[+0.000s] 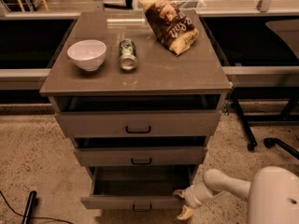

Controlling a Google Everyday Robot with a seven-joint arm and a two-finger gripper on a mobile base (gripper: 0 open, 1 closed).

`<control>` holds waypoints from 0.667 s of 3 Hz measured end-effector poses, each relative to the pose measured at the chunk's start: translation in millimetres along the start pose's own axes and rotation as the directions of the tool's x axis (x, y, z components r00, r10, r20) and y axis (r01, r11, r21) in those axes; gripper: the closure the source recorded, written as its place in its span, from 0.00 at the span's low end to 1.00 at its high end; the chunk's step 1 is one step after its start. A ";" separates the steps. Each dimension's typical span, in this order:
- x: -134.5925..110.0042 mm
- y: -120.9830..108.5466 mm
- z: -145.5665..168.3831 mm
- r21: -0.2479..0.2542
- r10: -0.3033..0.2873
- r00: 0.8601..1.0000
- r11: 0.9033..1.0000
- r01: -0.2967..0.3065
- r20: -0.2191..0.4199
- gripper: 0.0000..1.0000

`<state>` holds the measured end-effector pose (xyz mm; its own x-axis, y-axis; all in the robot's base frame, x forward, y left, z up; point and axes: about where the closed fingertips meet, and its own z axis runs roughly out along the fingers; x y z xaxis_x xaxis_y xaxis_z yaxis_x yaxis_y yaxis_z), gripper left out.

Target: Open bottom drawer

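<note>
Office, desks (261, 73), claw (182, 203) at bottom drawer (117, 202)

No word, brand or number can be read for certain. The crumpled brown and yellow snack bag (170, 24) at the back right corner of the grey-brown bench (187, 73) carries pale lettering that cannot be made out. The green and silver drink can (127, 54), lying towards the bench's left side, shows no legible label. The cream-coloured gripper (184, 203), at the right end of the slim grey-brown bottom drawer (112, 202), bears no readable marking.
</note>
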<state>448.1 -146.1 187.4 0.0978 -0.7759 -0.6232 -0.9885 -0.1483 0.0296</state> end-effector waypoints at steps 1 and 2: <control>-9.8 13.7 -0.6 -0.043 -0.037 0.999 0.998 0.035 -0.037 0.62; -8.2 24.3 1.4 -0.074 -0.033 0.999 0.997 0.032 -0.017 0.66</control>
<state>423.2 -142.5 192.1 0.1325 -0.7806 -0.6108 -0.9737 -0.2178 0.0672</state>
